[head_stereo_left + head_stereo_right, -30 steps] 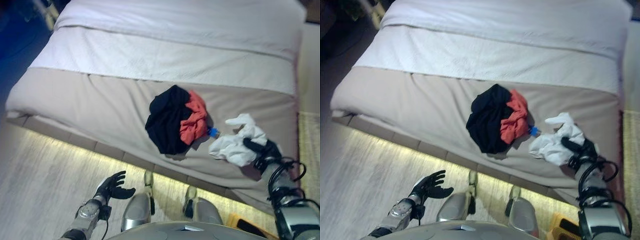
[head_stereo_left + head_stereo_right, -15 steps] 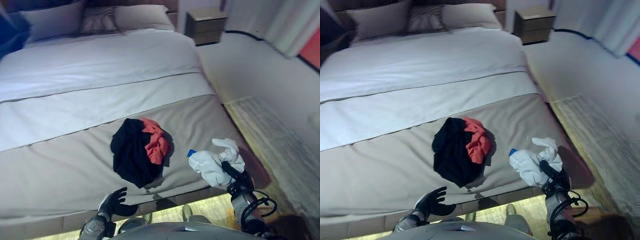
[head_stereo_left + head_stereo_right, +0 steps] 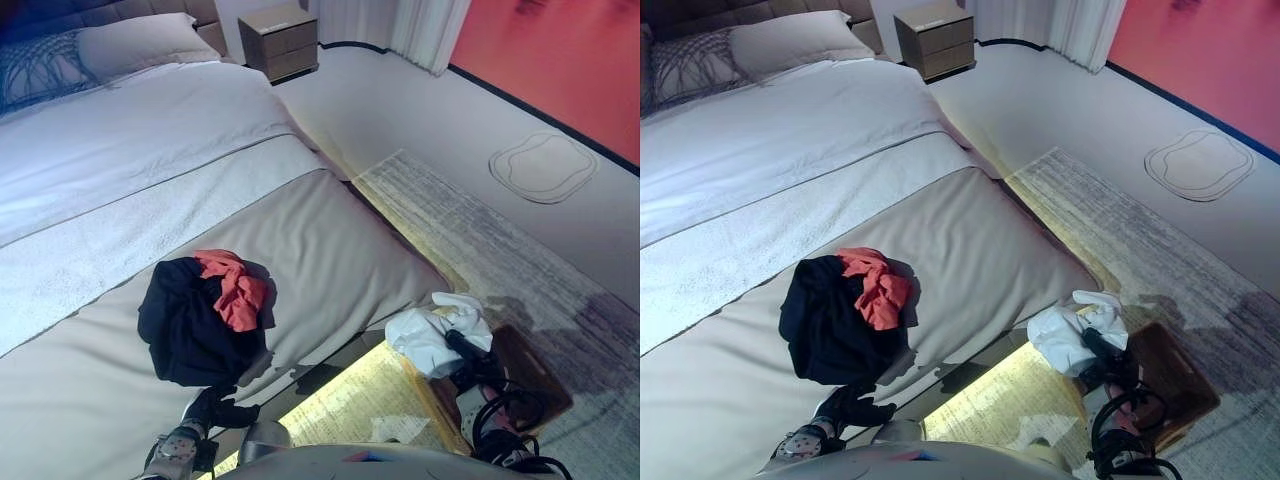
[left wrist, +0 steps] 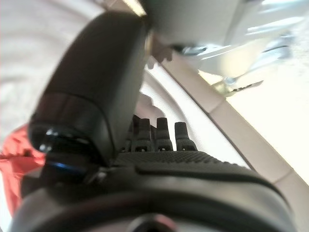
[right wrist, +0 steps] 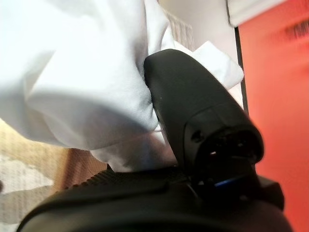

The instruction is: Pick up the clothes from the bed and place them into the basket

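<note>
My right hand (image 3: 463, 351) is shut on a bundled white garment (image 3: 431, 336), held off the bed's foot corner, just over the near edge of a brown basket (image 3: 531, 371) on the floor. In the right wrist view the thumb (image 5: 193, 101) presses into the white cloth (image 5: 82, 72). A black garment (image 3: 185, 322) with a red one (image 3: 236, 295) lying on it rests on the bed's beige cover (image 3: 330, 250). My left hand (image 3: 212, 410) hangs open over the bed's foot edge, its fingers (image 4: 159, 135) straight.
A patterned rug (image 3: 480, 230) lies beside the bed, under the basket. A wooden nightstand (image 3: 281, 40) stands at the far wall next to the pillows (image 3: 140, 40). A curtain (image 3: 430, 25) hangs behind it.
The camera has swung right, shifting the whole picture. My right hand has carried the white garment off the bed's corner to the basket's edge. The left hand stays low by the bed.
</note>
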